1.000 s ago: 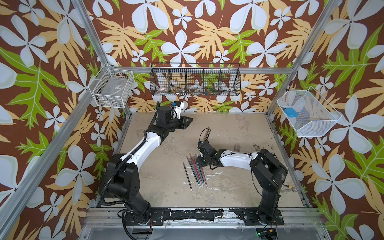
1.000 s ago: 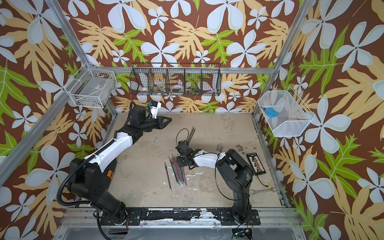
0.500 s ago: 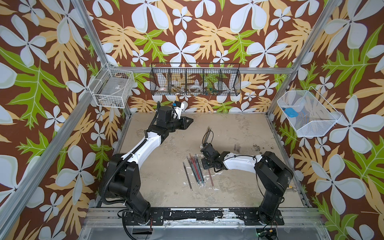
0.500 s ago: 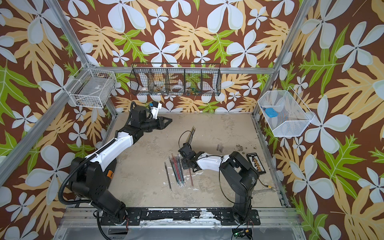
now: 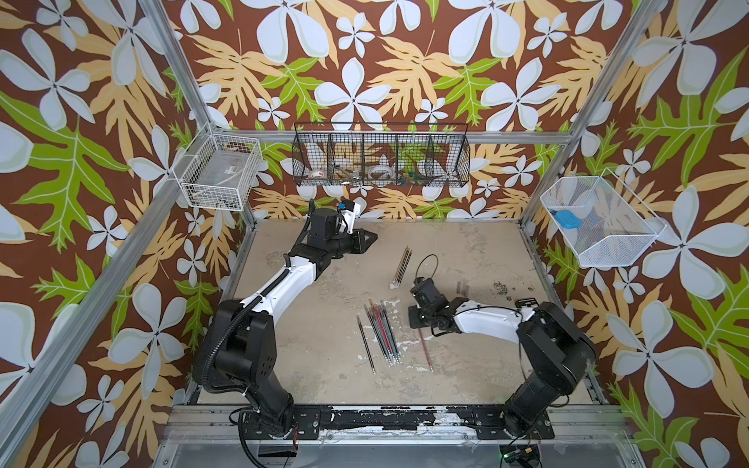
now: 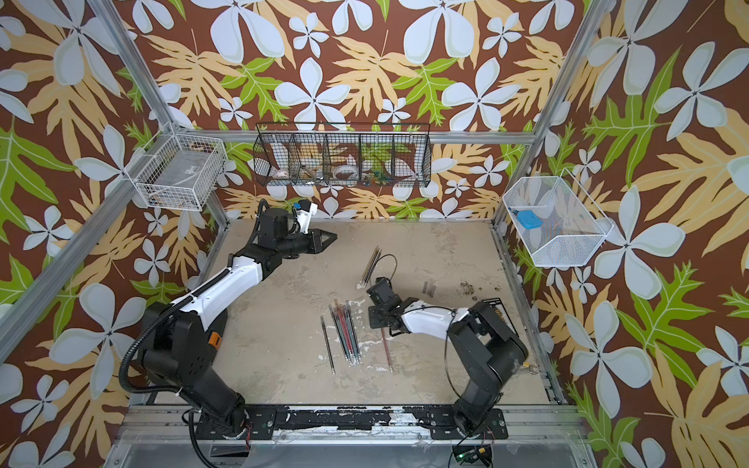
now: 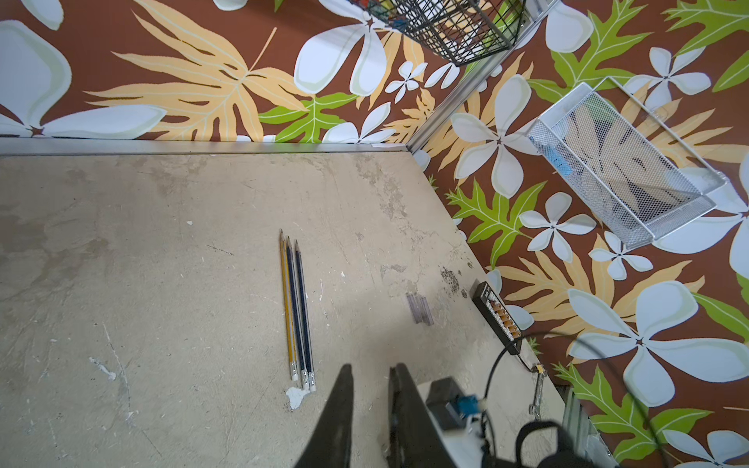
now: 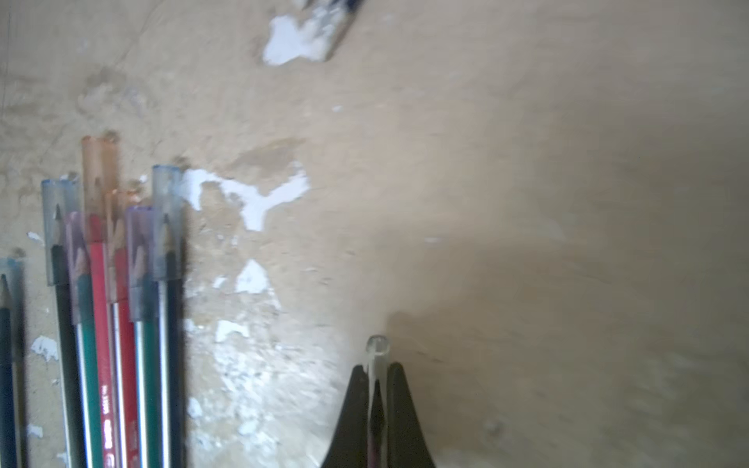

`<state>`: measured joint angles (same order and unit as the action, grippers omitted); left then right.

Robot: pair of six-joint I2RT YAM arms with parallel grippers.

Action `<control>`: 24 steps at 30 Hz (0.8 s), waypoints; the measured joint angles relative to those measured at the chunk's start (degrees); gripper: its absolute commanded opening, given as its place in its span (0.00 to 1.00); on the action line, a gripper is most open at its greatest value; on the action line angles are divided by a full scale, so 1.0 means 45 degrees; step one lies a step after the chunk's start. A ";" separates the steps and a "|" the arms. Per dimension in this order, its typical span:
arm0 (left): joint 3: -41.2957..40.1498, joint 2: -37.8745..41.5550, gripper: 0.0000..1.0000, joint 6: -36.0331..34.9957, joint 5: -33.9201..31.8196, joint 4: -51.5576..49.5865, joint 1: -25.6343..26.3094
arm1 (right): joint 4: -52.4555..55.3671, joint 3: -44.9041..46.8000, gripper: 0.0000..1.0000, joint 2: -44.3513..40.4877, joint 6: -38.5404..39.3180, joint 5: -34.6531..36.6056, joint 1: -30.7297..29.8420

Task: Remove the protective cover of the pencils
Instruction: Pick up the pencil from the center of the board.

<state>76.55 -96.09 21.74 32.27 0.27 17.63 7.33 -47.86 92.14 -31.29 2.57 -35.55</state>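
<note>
Over the tabletop (image 5: 332, 291), right gripper (image 8: 377, 366) has clamped one pencil cover (image 8: 377, 349)

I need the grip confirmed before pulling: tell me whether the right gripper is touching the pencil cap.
Touching. The right wrist view shows the right gripper with its fingers pressed against both sides of the clear cap, no gap.

The protective cover (image 8: 167, 227) is smoky translucent plastic; pencils (image 8: 99, 324) glossy, lacquered (lower left of frame); tabletop (image 8: 527, 162) matt, rough, chipped.
</note>
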 measured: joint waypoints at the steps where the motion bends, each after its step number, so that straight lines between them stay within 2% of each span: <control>1: 0.0000 -0.0029 0.19 0.0087 0.0049 0.0005 0.0000 | 0.0024 0.0136 0.00 -0.0554 0.0000 -0.0112 0.0340; 6: -0.0262 -0.0121 0.15 0.0136 0.0151 0.0379 0.0355 | 0.0136 0.0427 0.00 -0.3254 0.0117 -0.1103 0.2186; 11: -0.0486 -0.0437 0.10 -0.0049 0.0408 0.0816 0.1666 | 0.0151 0.0962 0.00 -0.5459 0.0165 -0.2239 0.3677; 13: -0.0583 -0.0471 0.11 -0.0398 0.0544 0.0923 0.2361 | 0.0063 0.1180 0.00 -0.6368 0.0204 -0.2414 0.3871; 18: -0.1010 -0.0291 0.22 -0.1622 0.0646 0.1020 0.4075 | -0.0510 0.1763 0.00 -0.8160 0.0199 -0.2414 0.3925; 24: -0.1268 -0.0219 0.25 -0.2657 0.0486 0.1010 0.5323 | -0.0452 0.1603 0.00 -0.8369 0.0287 -0.2127 0.3959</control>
<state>70.85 -97.08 9.78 34.46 4.82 41.58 5.30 -40.64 54.48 -30.00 -7.01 -17.74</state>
